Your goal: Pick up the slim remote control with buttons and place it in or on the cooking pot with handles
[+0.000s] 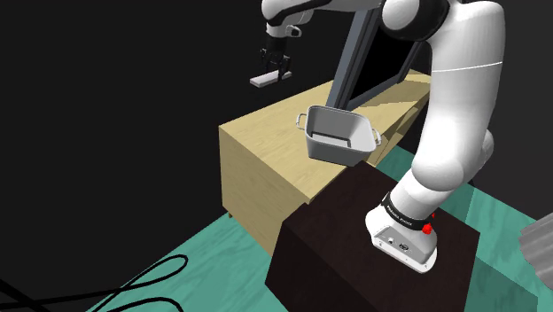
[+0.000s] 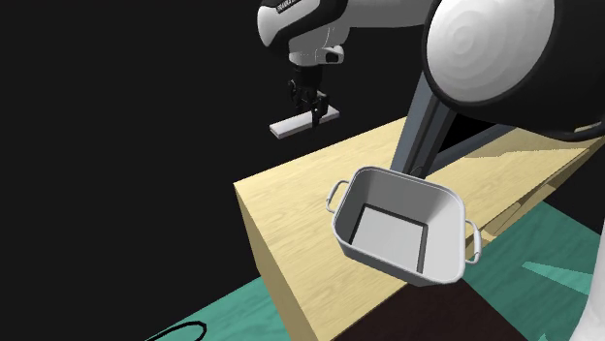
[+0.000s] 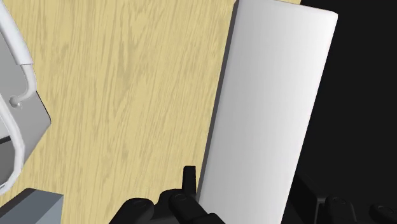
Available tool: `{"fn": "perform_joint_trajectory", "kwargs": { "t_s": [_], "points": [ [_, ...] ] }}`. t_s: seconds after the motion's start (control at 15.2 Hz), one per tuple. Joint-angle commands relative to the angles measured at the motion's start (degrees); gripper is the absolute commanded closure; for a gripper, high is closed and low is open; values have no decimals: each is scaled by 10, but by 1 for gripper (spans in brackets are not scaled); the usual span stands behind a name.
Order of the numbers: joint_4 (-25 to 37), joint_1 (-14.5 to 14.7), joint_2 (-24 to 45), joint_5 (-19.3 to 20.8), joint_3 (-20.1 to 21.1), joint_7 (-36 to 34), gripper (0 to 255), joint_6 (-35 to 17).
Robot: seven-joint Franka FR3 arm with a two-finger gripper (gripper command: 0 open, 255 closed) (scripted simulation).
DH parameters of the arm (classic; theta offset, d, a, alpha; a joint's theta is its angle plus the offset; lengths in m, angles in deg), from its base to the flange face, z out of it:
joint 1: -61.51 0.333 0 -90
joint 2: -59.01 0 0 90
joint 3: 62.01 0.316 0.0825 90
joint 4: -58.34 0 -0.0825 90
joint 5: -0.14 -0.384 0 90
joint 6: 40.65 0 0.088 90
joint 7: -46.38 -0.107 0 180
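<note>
The remote (image 1: 265,81) is drawn as a plain white slim slab with no buttons to be seen. My gripper (image 1: 279,69) is shut on it and holds it level in the air, above the far edge of the light wooden table (image 1: 266,168). The second exterior view has the gripper (image 2: 312,114) clasping the slab (image 2: 296,124) near one end. In the wrist view the slab (image 3: 267,95) lies between the black fingers (image 3: 189,184), half over the table (image 3: 114,95), half over black. The grey rectangular pot (image 1: 332,152) (image 2: 448,242) with two loop handles sits on the table nearer the stand; its handle (image 3: 19,95) shows beside the gripper.
A dark slanted panel on a grey support (image 1: 372,62) stands on the table behind the pot. The dark brown stand (image 1: 337,266) adjoins the table's near side. A black cable (image 1: 133,284) lies on the teal floor. Beyond the table is a black area.
</note>
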Motion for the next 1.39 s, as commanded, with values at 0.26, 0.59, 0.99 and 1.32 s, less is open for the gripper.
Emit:
{"fn": "perform_joint_trajectory", "kwargs": {
  "t_s": [0.26,0.59,0.99,1.32],
  "points": [
    [-99,-8,-81,-1,-3,10,255,-18],
    [-256,-19,-192,-1,-9,28,255,-64],
    [-413,-33,-318,2,-22,51,255,-95],
    [-526,-46,-424,11,-36,73,255,-104]
  ]
}}
